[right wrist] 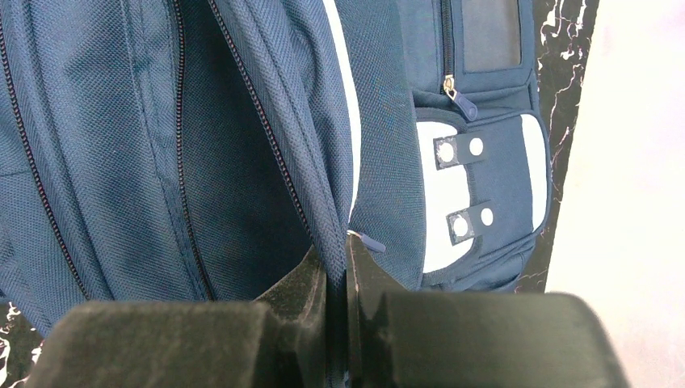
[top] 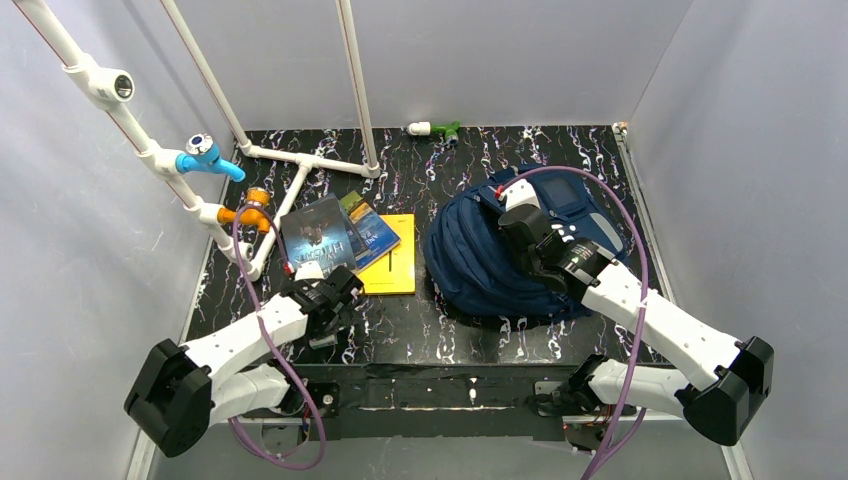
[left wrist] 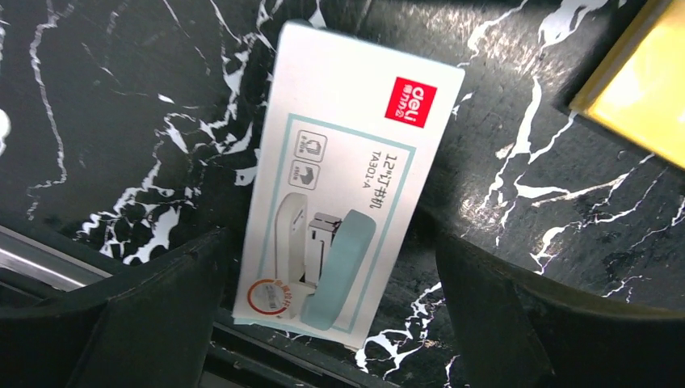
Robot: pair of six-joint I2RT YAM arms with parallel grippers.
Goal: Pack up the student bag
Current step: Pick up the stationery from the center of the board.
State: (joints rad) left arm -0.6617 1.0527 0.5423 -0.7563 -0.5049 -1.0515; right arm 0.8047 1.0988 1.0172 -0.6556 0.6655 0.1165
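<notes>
Navy bag's (right wrist: 121, 162) fabric pinched in right hand (right wrist: 338, 271) could slip free; left hand (left wrist: 339, 279), spread apart over box (left wrist: 355, 153) at bag's 9 o'clock, may nudge it.

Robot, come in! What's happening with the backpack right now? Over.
Left end effector open, over the stapler box. Right end effector shut on the student bag zipper edge. Books, yellow pad left of bag, apart from it.
</notes>
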